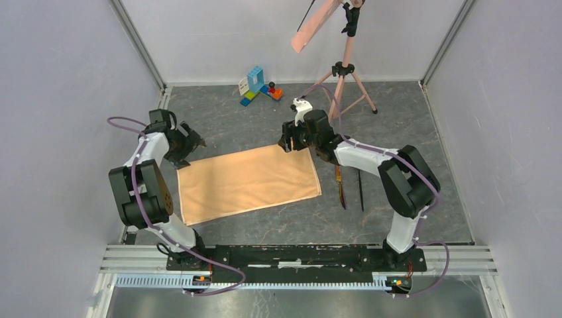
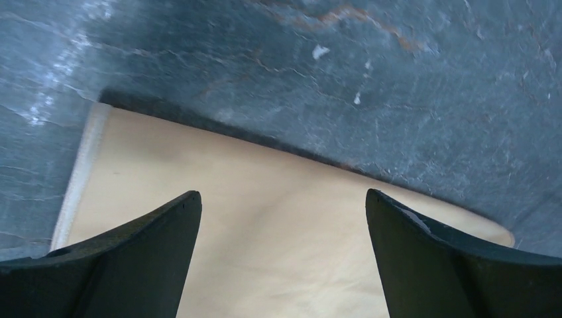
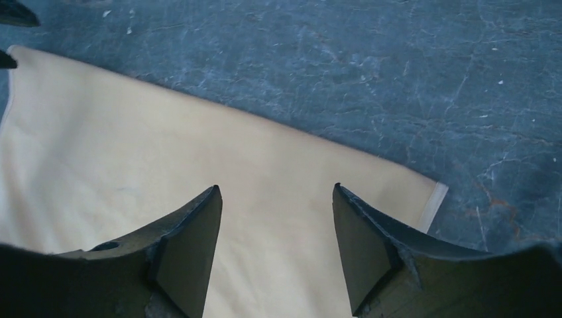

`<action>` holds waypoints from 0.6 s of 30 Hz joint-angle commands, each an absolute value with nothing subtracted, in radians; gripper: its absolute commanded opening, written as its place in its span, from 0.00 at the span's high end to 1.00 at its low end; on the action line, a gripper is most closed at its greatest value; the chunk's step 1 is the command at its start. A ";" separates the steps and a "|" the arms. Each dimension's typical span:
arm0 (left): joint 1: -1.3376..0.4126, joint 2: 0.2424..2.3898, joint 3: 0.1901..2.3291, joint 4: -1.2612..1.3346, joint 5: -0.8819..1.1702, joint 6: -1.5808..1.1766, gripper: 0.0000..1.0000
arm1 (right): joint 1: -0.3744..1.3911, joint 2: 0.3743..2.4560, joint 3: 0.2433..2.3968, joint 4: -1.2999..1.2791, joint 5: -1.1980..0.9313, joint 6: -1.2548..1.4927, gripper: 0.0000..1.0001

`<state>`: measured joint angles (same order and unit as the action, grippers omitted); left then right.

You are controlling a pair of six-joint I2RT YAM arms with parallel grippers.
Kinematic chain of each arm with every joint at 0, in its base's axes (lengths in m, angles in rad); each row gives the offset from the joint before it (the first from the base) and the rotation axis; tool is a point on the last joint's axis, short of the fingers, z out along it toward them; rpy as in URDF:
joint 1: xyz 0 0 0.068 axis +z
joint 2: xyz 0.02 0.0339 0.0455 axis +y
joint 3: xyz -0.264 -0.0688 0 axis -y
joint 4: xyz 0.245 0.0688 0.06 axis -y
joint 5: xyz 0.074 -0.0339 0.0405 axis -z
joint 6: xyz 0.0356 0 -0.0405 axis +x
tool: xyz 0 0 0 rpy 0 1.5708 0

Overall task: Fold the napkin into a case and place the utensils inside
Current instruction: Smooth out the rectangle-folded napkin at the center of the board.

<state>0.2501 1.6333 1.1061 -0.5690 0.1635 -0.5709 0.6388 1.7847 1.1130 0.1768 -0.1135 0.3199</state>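
Pink tripod (image 1: 342, 69) at back, colourful toy blocks (image 1: 257, 85) left of it, grey tabletop (image 1: 397, 112)

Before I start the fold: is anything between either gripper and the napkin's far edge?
Nothing visible. The left gripper and right gripper both hang open over the far corners of the napkin, only bare cloth below the jaws. The utensils lie off its right edge, clear of the fold.
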 commanded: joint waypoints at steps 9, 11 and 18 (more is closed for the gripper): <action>0.341 1.750 1.159 -0.515 0.227 -0.573 0.00 | 0.555 1.983 1.261 0.183 -0.199 0.317 0.43; 0.354 1.768 1.168 -0.512 0.211 -0.572 0.00 | 0.549 2.013 1.269 0.196 -0.201 0.315 0.42; 0.392 1.852 1.194 -0.523 0.205 -0.564 0.00 | 0.520 2.073 1.270 0.179 -0.122 0.309 0.40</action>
<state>0.3721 1.8099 1.1561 -0.5465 0.2134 -0.5709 0.5461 2.0487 1.2469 0.1635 -0.1707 0.3145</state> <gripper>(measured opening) 0.995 0.591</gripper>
